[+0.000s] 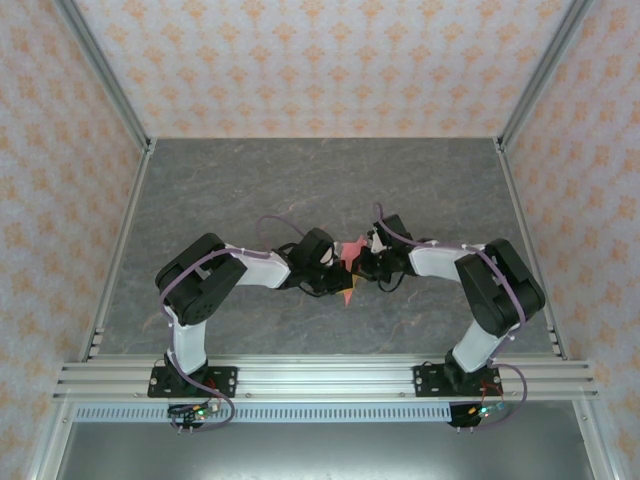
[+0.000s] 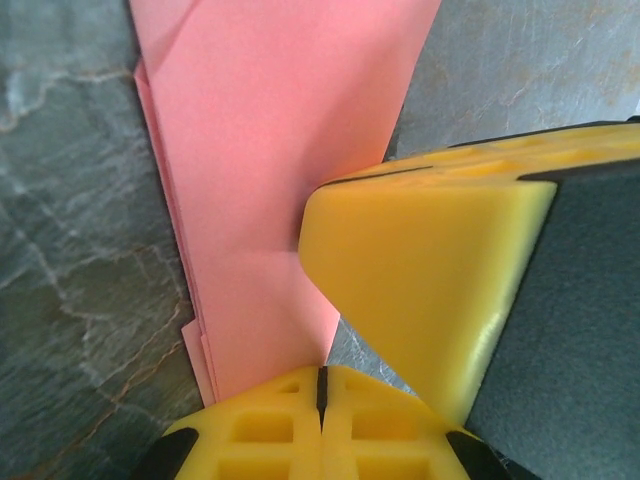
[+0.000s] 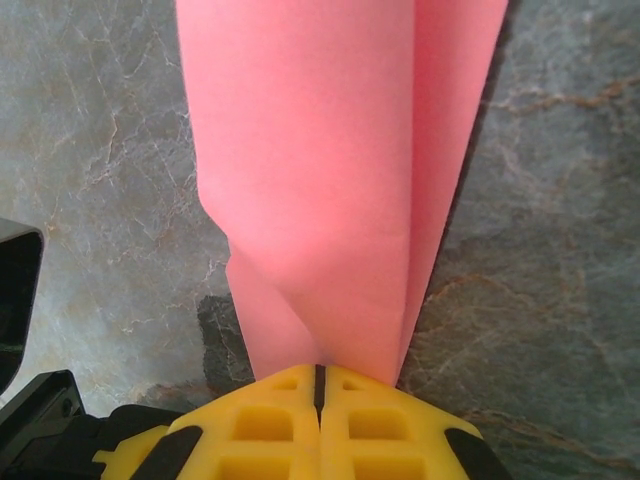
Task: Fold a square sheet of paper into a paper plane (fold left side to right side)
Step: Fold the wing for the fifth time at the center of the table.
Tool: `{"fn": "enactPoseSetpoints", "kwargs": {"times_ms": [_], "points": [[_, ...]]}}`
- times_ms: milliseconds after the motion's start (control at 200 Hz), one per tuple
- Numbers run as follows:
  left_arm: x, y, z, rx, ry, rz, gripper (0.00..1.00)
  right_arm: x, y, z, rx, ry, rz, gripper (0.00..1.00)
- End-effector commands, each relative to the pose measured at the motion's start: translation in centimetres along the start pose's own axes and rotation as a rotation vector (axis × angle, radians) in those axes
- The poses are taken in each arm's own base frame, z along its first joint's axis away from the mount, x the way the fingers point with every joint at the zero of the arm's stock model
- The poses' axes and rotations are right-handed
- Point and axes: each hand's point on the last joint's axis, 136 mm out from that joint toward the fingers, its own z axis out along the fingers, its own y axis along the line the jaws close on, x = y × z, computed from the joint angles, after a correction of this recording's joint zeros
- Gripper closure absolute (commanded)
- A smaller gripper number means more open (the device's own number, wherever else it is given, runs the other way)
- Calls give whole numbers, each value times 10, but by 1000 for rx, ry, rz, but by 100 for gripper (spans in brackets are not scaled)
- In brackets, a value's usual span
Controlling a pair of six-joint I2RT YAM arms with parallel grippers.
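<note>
Paper (image 2: 270, 130) btwn L pincer (image 2: 320, 392), R pincer (image 3: 320, 382)

Black-and-white arms (image 1: 200, 295), purple cables (image 1: 272, 221), yellow fingers (image 3: 265, 425), possibly green base lights (image 1: 205, 408)

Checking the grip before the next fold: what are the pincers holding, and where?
The folded pink paper: the left pincer and the right pincer each press it down from above, fingers shut.
</note>
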Motion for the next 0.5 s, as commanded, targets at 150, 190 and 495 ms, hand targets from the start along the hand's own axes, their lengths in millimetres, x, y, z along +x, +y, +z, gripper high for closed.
{"fn": "enactPoseSetpoints", "kwargs": {"times_ms": [150,190,495], "points": [[30,64,6,-208,65,-82,100,-45,-19,-5,57,-109,-20,100],[30,65,6,-209,65,-83,100,-48,-19,-5,53,-111,-19,100],[31,65,6,-209,67,-83,100,-64,-23,-8,46,-123,-15,100]]}}
